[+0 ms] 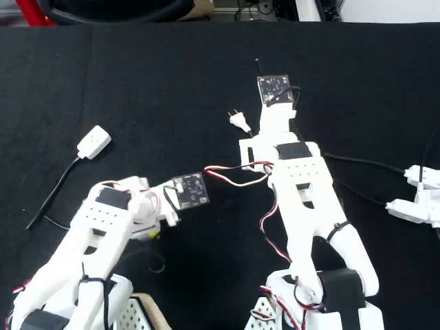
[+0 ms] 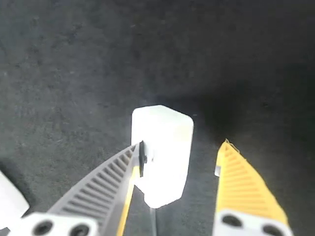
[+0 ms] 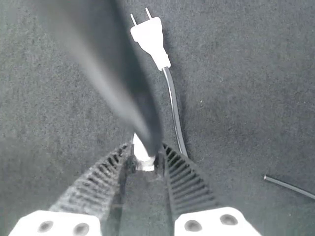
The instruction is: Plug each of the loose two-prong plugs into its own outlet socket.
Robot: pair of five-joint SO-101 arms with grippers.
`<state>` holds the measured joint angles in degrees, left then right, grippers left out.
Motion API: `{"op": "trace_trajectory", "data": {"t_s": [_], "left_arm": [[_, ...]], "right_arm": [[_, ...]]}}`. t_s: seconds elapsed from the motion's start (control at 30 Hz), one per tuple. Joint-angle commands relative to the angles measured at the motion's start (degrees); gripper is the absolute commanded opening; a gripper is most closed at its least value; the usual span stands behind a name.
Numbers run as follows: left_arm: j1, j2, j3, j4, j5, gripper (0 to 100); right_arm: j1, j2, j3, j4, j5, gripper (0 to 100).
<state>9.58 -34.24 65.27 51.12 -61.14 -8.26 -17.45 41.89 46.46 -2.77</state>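
A white two-prong plug point(image 1: 238, 121) point(image 3: 147, 33) lies loose on the black table point(image 1: 158, 82), its black cable point(image 3: 174, 113) trailing toward my right gripper. That right gripper point(image 3: 145, 153) is shut on a small white plug body point(image 3: 143, 158) whose prongs are hidden; a dark, blurred cable rises from it. In the left wrist view a white socket block point(image 2: 162, 152) stands between the fingers of my left gripper point(image 2: 182, 146), which is open. The grey finger point(image 2: 106, 184) touches the block's side and the yellow finger point(image 2: 243, 184) stays apart from it.
Another white socket point(image 1: 93, 142) with a black cable point(image 1: 49, 196) lies at the left of the table. White connector pieces point(image 1: 416, 206) sit at the right edge, with black cable point(image 1: 357, 162) running to them. Red and white servo wires point(image 1: 230, 175) hang between the arms.
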Motion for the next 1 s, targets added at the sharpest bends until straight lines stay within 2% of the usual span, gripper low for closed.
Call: {"op": "trace_trajectory", "data": {"t_s": [0.0,0.13,0.23,0.5,0.67,0.97], "left_arm": [[-3.38,8.62,-1.89,-4.13,-1.41,25],[-3.74,18.29,-11.03,2.11,-1.49,25],[-3.74,22.42,-13.85,2.46,-1.41,25],[-3.65,20.22,-19.12,2.73,-1.85,25],[-3.91,20.13,-19.65,2.64,-5.45,25],[-8.48,19.52,-24.66,2.9,-5.8,25]], "right_arm": [[0.97,0.13,-3.91,0.26,0.26,1.2],[0.97,0.13,-3.91,0.26,0.26,1.2],[0.97,0.13,-3.91,0.26,0.26,1.2],[0.97,0.13,-3.91,0.26,1.76,1.2],[0.97,0.13,-3.91,0.26,1.76,1.2],[0.97,0.13,-3.91,0.26,1.76,1.2]]}}
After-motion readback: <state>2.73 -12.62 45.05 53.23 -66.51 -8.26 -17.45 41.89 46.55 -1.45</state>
